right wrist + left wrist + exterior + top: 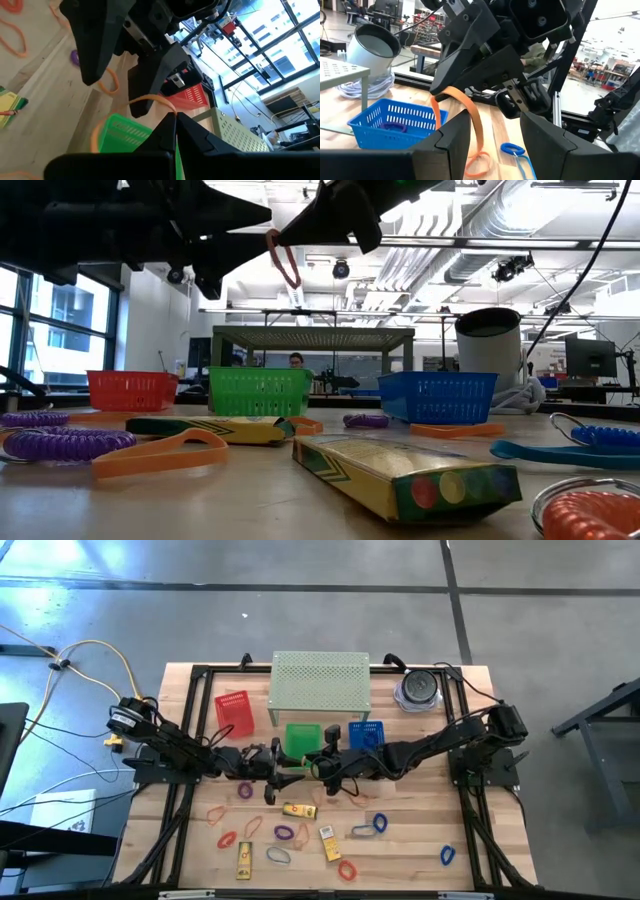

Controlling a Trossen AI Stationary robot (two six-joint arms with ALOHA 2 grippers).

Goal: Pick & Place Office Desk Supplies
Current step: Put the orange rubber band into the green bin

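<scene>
Orange loop (pixel 470 120) dangles lengthwise from the clamped right gripper (pixel 436 92), its lower end clear of the left gripper's (pixel 495 131) parted, empty fingers, ready for handover.

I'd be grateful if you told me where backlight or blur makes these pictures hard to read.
Low view: bright windows and ceiling lights turn both arms into silhouettes, though the orange loop hanging between them reads clearly; the near yellow packet is slightly soft. Left wrist view: the left gripper fingers are dark, blurred shapes. Right wrist view: the windows glare white, and the right gripper is nearly black.
</scene>
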